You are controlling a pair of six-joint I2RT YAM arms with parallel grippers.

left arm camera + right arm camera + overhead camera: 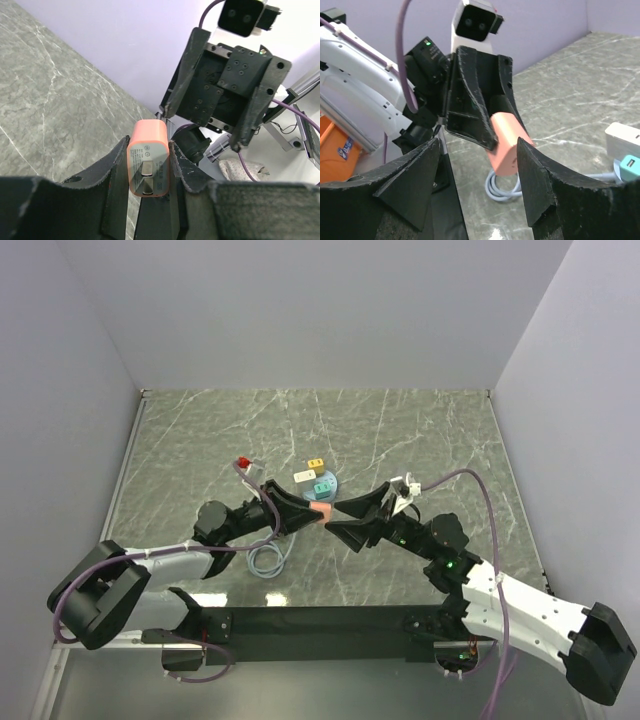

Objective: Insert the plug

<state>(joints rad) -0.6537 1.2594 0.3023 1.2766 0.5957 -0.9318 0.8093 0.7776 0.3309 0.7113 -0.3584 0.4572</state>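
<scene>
My left gripper (pixel 312 514) is shut on an orange-pink plug adapter (pixel 147 159), its two metal prongs facing the wrist camera. It holds the adapter above the table, in front of my right gripper (pixel 335 518). The right gripper (pixel 479 170) is open, its fingers on either side of the adapter's free end (pixel 507 141) without touching it. A light-blue power strip (pixel 318 481) with white, yellow and teal plugs lies on the table just beyond both grippers; its end shows in the right wrist view (pixel 624 135).
The strip's grey cable (pixel 266 558) lies coiled near the left arm. An orange object (pixel 334 145) sits at the left edge of the right wrist view. The marble table (pixel 400 430) is walled on three sides.
</scene>
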